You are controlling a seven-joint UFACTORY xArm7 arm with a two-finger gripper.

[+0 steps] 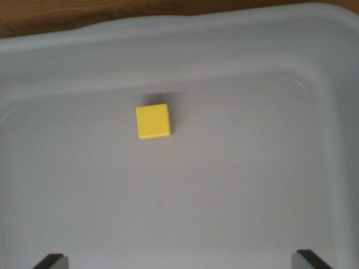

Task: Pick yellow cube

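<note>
The yellow cube [153, 121] sits alone on the smooth pale floor of a white plastic tub [241, 185], nearer the far wall than the near edge and a little toward the wrist view's left, with nothing around it or blocking it. Its faces are flat and matte, its edges crisp. The tub has rounded corners and a thick rim; a wooden tabletop [67, 14] shows beyond. The two dark fingers [47, 261] stand spread wide apart at the bottom edge, holding nothing.
</note>
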